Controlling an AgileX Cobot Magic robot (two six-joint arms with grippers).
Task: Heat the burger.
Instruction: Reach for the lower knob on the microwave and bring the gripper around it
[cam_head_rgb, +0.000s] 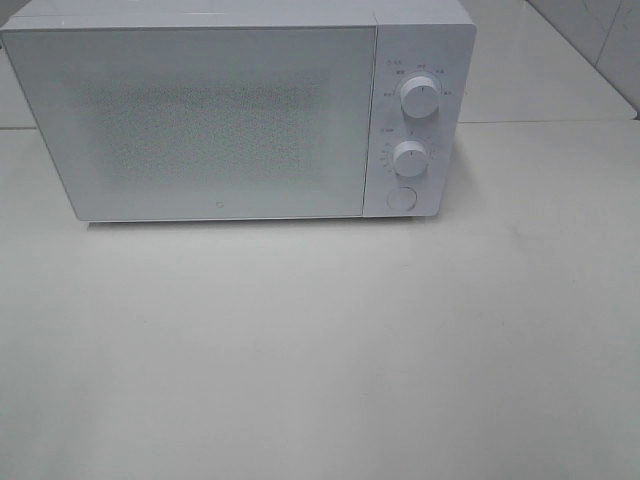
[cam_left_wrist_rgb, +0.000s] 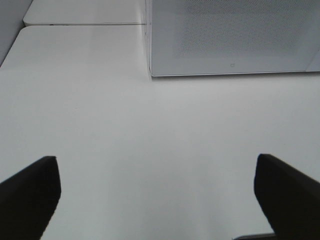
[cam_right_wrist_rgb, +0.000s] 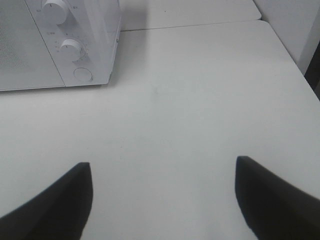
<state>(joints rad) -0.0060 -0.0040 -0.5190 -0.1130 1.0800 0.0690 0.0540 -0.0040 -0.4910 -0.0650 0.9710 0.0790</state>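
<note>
Our white table (cam_head_rgb: 320, 360) spreads wide. The white microwave (cam_head_rgb: 240, 110) stands toward its far side, its door (cam_head_rgb: 200, 120) closed and facing us. We cannot tell where the burger is, since the speckled door hides the inside. Our left gripper (cam_left_wrist_rgb: 154, 159) hangs above the table before the door, jaws wide apart and holding nothing. Our right gripper (cam_right_wrist_rgb: 162, 162) does likewise near the controls. There the upper knob (cam_head_rgb: 420, 97) and lower knob (cam_head_rgb: 411, 158) sit above a round button (cam_head_rgb: 401, 198).
</note>
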